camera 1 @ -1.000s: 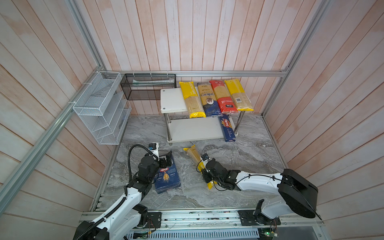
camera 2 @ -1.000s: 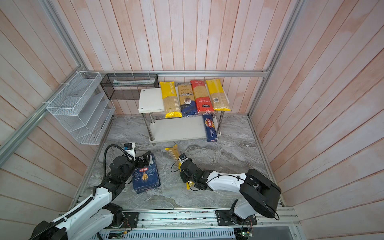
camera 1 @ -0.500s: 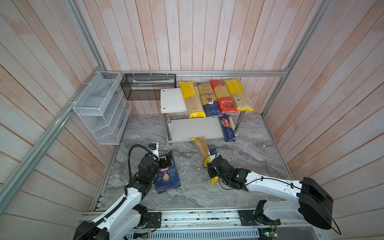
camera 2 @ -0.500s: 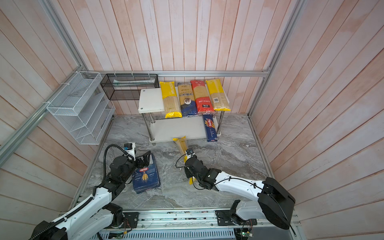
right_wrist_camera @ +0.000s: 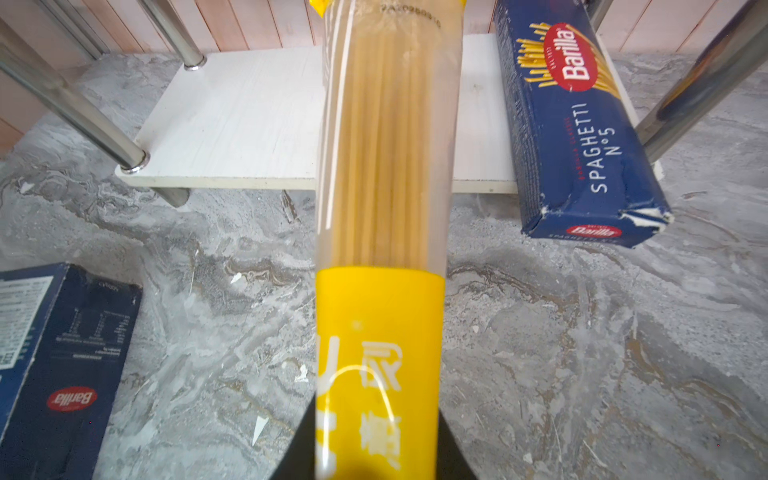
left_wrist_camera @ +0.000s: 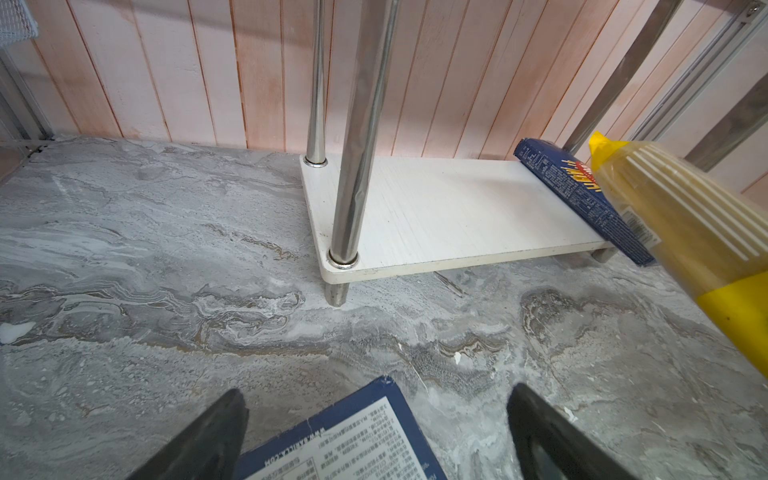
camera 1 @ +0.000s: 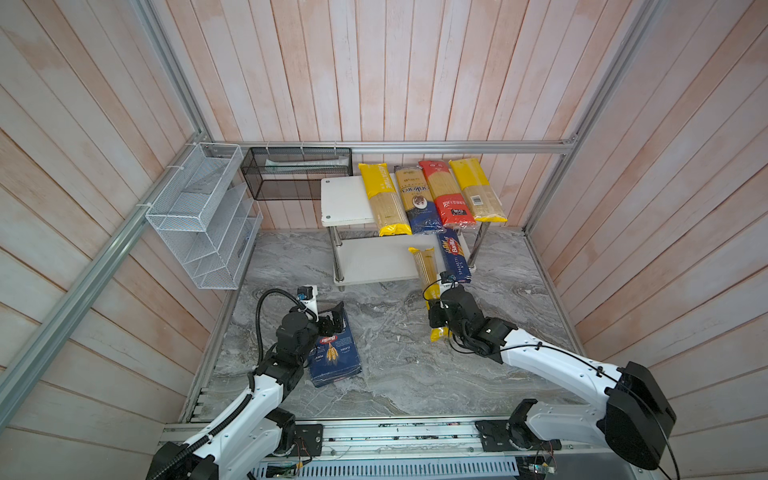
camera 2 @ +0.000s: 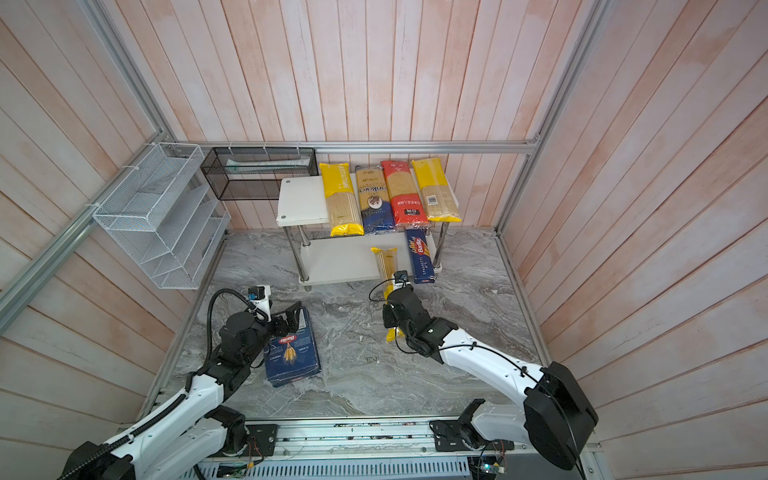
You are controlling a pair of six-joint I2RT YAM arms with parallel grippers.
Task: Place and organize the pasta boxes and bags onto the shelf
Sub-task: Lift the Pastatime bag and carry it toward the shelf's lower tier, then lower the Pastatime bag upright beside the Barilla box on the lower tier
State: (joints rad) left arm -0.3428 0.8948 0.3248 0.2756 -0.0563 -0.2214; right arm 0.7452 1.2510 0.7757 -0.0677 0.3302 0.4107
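Right claw (camera 1: 435, 309) clamped on yellow bag (camera 1: 424, 268), arm stretched toward shelf (camera 1: 374, 262); left claw (left_wrist_camera: 376, 397) apart over wide box (camera 1: 334, 357).

L gripper (left_wrist_camera: 374, 390) spread over box (left_wrist_camera: 345, 444); yellow bag (left_wrist_camera: 685, 216) prob. above shelf (left_wrist_camera: 436, 208).

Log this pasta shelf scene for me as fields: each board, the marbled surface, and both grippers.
Shelf: two-tier white-board rack, chrome posts
Top board: four plastic spaghetti bags: yellow-and-clear lettered bag, gold-and-dark-blue bag, red-and-clear bag, yellow-and-clear barcode-label bag
Lower board: long narrow dark blue Barilla spaghetti box, overhanging the front edge
Marbled surface: wide dark blue Barilla cardboard box, lying flat
Left gripper: open, straddling the wide box's corner
Right gripper: shut on fifth yellow-and-clear plastic spaghetti bag, aimed at the lower board
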